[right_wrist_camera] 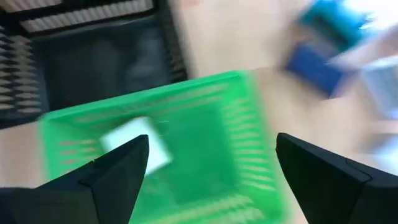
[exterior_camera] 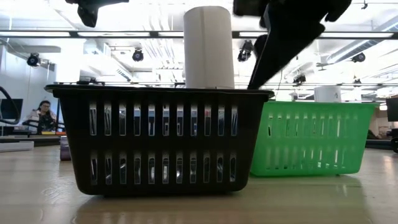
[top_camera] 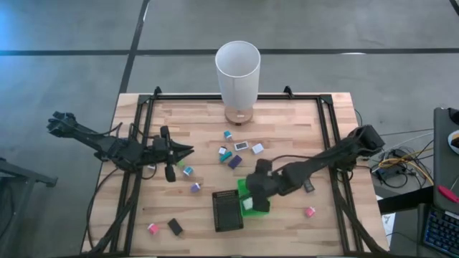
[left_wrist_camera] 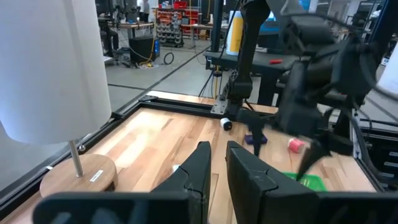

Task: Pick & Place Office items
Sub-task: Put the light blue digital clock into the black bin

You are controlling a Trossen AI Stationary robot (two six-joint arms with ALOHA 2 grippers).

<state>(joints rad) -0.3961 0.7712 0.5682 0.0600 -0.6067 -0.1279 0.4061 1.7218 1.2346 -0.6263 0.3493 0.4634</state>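
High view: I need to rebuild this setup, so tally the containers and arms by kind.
Green basket: 1
Black basket: 1
White cylinder: 1
Robot arms: 2
Total: 5

Scattered over the wooden tabletop [top_camera: 287, 122]: a loose cluster of tiny white [top_camera: 257, 148], teal [top_camera: 224, 155] and purple [top_camera: 235, 162] blocks near the middle, with three more small pieces [top_camera: 188, 170] a little to the left. Nearer the front edge, a pink block [top_camera: 153, 228] just beside a black one [top_camera: 175, 227], another pink block [top_camera: 309, 211] well apart. Lying inside the green slotted plastic tray [right_wrist_camera: 242, 130], one small white block [right_wrist_camera: 138, 144].
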